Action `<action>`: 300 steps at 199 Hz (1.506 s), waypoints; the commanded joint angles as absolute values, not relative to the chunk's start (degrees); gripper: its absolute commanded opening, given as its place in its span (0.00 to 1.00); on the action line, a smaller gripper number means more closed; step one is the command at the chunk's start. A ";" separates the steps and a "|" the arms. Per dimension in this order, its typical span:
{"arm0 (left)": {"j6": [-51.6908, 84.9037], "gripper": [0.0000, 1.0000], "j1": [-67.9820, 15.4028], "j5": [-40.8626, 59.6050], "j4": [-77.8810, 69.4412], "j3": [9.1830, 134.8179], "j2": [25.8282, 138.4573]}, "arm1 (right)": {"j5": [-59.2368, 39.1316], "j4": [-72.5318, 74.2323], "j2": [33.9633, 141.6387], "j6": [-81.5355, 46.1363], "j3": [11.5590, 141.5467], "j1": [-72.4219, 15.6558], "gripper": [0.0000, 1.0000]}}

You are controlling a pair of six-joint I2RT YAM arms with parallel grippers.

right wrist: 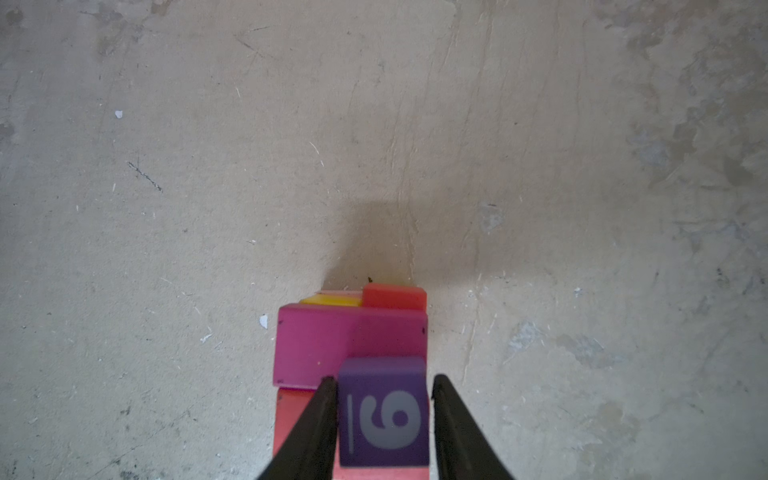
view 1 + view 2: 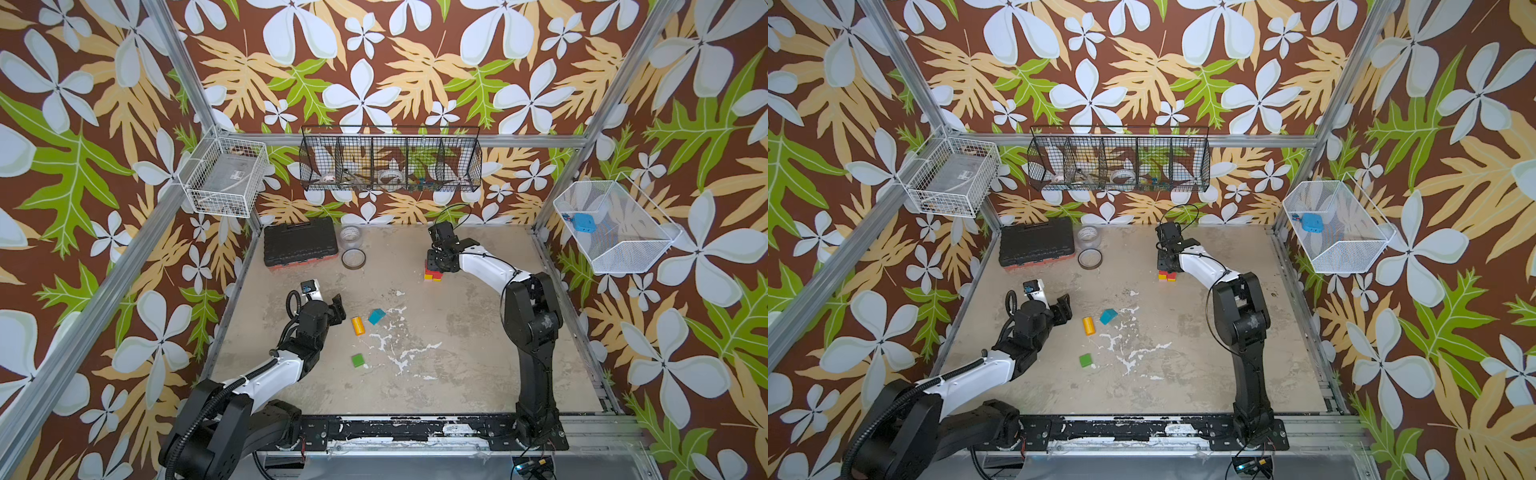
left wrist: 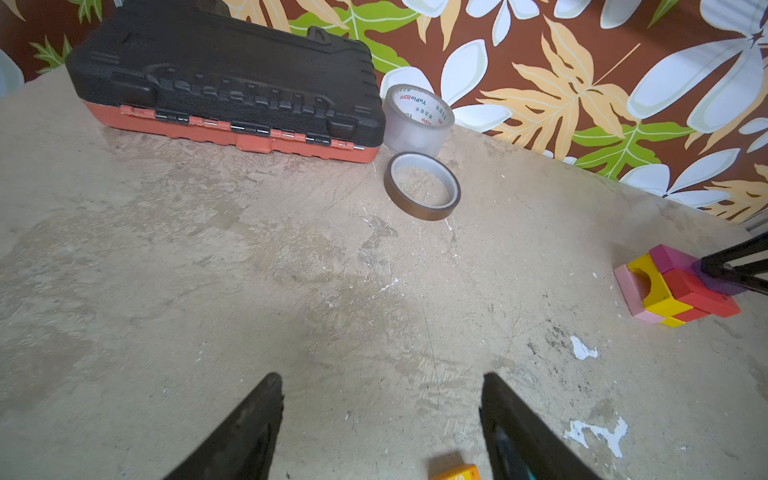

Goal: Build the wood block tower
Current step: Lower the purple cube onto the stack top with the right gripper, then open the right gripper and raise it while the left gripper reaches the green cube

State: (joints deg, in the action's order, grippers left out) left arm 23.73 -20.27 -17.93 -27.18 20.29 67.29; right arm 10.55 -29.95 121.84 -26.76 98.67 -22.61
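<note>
On my right wrist feed the right gripper [image 1: 384, 378] straddles the purple cube [image 1: 384, 415] marked 9. Its jaws are only narrowly parted. A sliver of table shows between the cube and one finger, and the other finger looks to be against it or nearly so. The cube sits on top of the tower [image 2: 432, 272], partly over a magenta brick [image 1: 316, 345], with red, yellow and pink pieces below. The tower stands right of the middle, toward the back of the table [image 2: 457, 365].

My left gripper [image 3: 382, 382] hovers over the table's left side with its jaws wide and nothing between them. An orange block [image 2: 358, 325] lies just beside it, a teal block [image 2: 376, 316] next to that, and a green block [image 2: 358, 360] nearer the front. At the back left I see a black toolbox [image 2: 300, 245], a roll of clear tape [image 3: 417, 118] and a brown tape ring [image 3: 423, 186].
</note>
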 commanded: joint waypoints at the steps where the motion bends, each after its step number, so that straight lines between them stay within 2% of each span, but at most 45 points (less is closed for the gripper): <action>1: 23.38 0.76 -20.22 -18.46 -28.21 20.85 67.41 | 10.64 -30.67 122.00 -26.81 99.18 -22.64 0.42; 58: 23.38 0.76 -20.29 -18.39 -28.22 20.83 67.32 | 10.83 -30.53 119.30 -27.23 97.78 -22.68 0.47; 89: 23.19 0.75 -20.26 -17.51 -28.40 20.70 66.99 | 9.98 -27.15 112.41 -28.19 91.69 -22.79 0.53; 104: 23.45 0.71 -20.34 -15.90 -27.92 20.39 65.54 | 9.29 -24.45 108.24 -28.43 88.07 -22.91 0.57; 122: 26.67 0.71 -22.21 -10.49 -29.42 17.97 63.41 | 7.84 -19.82 102.94 -28.95 83.00 -22.86 0.61; 145: 30.46 0.71 -31.96 -23.52 -22.49 19.07 65.39 | 5.92 -14.08 96.91 -29.87 77.14 -22.95 0.67; 174: 36.94 0.69 -35.29 -21.58 -20.16 19.08 70.25 | 5.49 -9.22 91.67 -29.88 72.63 -22.96 0.72; 224: 44.55 0.69 -44.14 -30.86 -12.35 18.30 69.52 | 4.24 -4.50 88.64 -29.30 68.75 -22.94 0.75; 300: 58.02 0.69 -54.24 -38.84 -3.67 17.75 70.26 | 1.59 -3.53 84.64 -29.36 66.23 -22.87 0.75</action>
